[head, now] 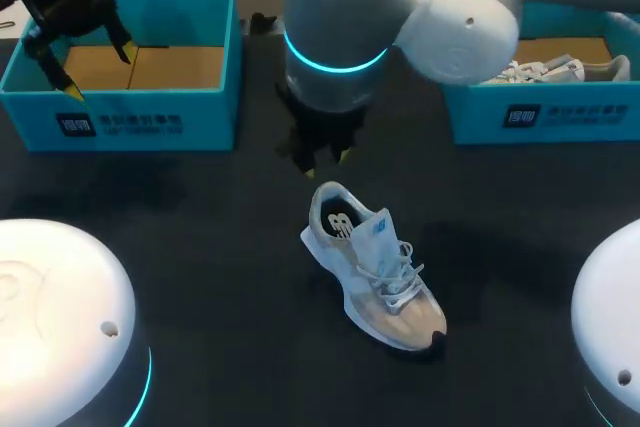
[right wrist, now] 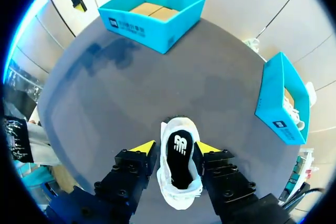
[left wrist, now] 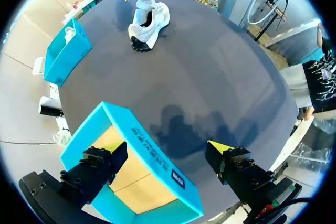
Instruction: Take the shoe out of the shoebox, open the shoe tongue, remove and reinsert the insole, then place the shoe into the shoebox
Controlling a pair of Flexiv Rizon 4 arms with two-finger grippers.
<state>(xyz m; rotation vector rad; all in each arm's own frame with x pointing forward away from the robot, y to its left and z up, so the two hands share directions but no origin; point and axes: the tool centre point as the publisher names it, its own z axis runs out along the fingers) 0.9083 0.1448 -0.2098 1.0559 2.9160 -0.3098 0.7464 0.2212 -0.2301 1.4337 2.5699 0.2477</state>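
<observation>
Found right end effector [right wrist: 175, 148] open, yellow tips standing either side of the shoe [right wrist: 180, 198], clear above its heel end in the head view. Saw insole [right wrist: 180, 156] lying inside. Located shoe at centre of the frame, upright on the dark worktop [head: 200, 227], toe toward lower right. Found left end effector [head: 95, 72] at upper left, fingers likewise spread and gripping nothing, over the near wall of a blue shoebox [head: 130, 102]. Noted second shoebox [head: 540, 117] at upper right, holding another shoe [head: 545, 69].
</observation>
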